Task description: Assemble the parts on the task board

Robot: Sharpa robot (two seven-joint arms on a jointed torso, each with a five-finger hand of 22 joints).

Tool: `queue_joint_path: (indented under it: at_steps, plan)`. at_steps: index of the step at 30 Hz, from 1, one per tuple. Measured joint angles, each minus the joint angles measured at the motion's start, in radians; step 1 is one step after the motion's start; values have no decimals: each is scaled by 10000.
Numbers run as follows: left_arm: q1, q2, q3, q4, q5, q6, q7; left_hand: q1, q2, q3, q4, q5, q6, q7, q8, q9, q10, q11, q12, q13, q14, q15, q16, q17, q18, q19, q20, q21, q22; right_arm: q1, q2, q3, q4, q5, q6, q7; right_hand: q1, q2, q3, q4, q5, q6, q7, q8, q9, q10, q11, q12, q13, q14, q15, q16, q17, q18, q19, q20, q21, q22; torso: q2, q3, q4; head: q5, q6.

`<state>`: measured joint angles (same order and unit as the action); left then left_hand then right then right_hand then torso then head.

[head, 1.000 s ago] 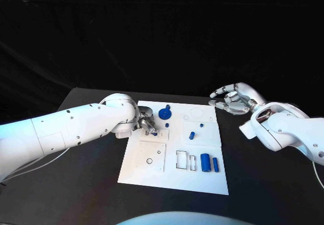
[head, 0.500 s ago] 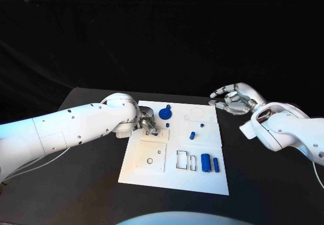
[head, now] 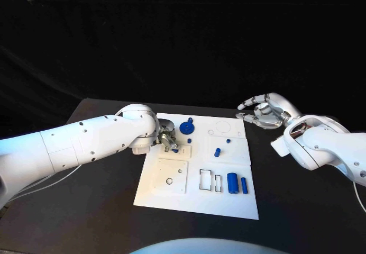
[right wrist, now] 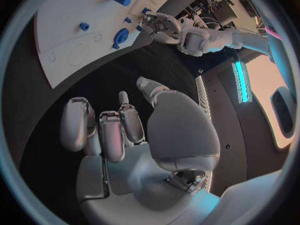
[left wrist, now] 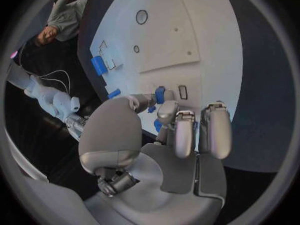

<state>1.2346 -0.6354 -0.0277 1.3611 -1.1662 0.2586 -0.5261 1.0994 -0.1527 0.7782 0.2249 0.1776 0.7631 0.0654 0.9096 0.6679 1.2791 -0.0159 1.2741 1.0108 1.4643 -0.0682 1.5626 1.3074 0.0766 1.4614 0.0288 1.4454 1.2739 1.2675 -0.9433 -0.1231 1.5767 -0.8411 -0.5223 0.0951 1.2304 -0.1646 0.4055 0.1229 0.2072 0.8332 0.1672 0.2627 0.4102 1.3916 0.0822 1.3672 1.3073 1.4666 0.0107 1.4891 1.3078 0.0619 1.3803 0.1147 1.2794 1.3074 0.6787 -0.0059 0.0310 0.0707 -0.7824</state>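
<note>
Reaching in from the left, the robot's left hand (head: 165, 139) rests over the far left part of the white rectangular task board (head: 191, 203), which lies in the middle of the black table (head: 84, 211). In the left wrist view its fingers (left wrist: 179, 131) are curled together and pointing down at the board, with a small blue part (left wrist: 160, 94) at their tips; whether they actually pinch it cannot be told. Just beside that hand, toward the far edge, a round blue disc-shaped part with a knob (head: 186, 128) sits on the board. One small blue peg (head: 228, 141) and a short blue cylinder (head: 217, 153) lie near the board's middle right. Nearer the robot, two larger blue cylinders (head: 231, 183) lie side by side next to a rectangular outline (the pair touch or nearly touch). The right hand (head: 262, 114) hangs above the bare table just off the board's far right corner, holding nothing, its fingers (right wrist: 109, 130) loosely curled and a little apart, the thumb set away from them.
</note>
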Motion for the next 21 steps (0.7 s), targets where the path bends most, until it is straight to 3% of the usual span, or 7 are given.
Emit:
queue_joint_path:
  at_steps: [21]
  plan:
    - [1, 154, -40, -219, 112, 239, -42, -654, 29, -68, -76, -66, 329, -225, 28, 139, 168, -145, 106, 209, 27, -122, 0, -1, 1, 36, -112, 0, 18, -16, -5, 0, 9, 0, 2, -1, -41, 41, 3, 56, 55, 0, 0, 0, 8, 0, 0, 0, 8, 0, 0, 0, -2, 0, 0, 0, -46, 7, 0, 1, -3, -21, -34]
